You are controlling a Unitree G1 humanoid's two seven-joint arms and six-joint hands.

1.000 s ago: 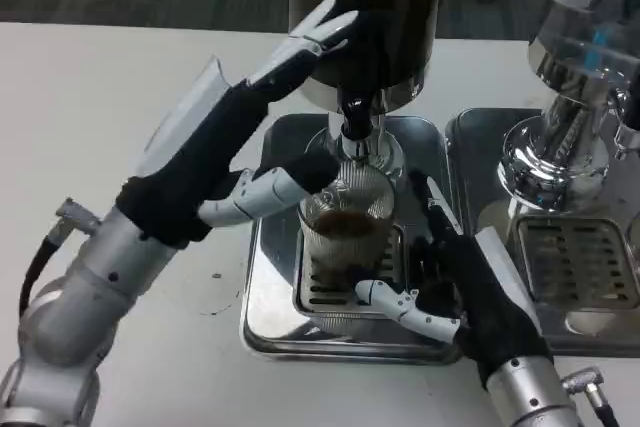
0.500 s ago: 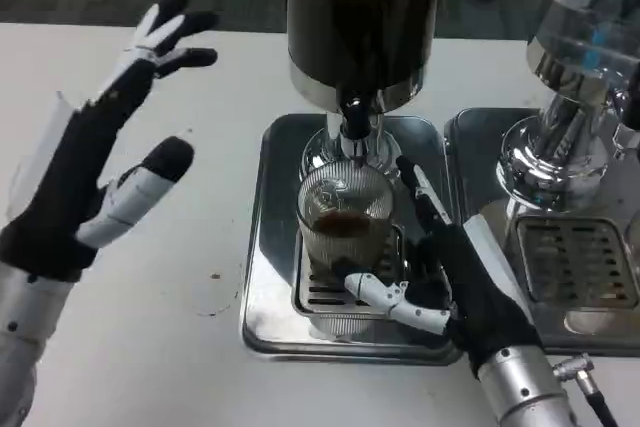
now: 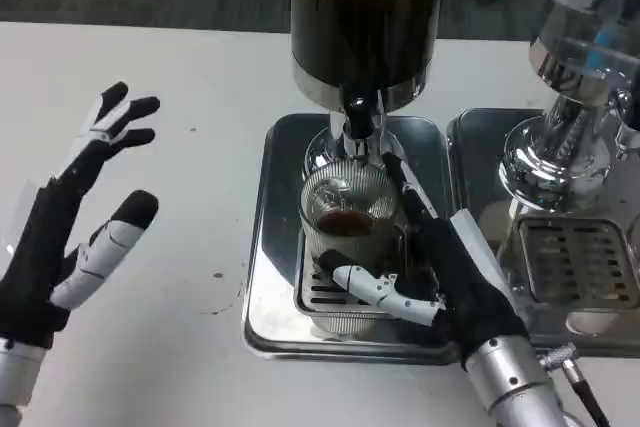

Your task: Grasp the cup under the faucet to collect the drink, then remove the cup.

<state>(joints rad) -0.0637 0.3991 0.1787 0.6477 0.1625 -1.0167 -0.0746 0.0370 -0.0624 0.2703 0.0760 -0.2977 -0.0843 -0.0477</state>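
Cup [image 3: 347,230] sits within right robot hand's [image 3: 440,267] fingers.

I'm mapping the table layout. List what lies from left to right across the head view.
left hand → dark speck on the table → ribbed glass cup under the dark dispenser's faucet → right hand → second drip tray grate under the chrome dispenser.

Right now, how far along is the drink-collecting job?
Done: the ribbed cup sits under the faucet with dark drink in it. In hand: the right hand is open around the cup, thumb across its front; the left hand hangs open over the table. Left: lifting the cup off the drip tray.
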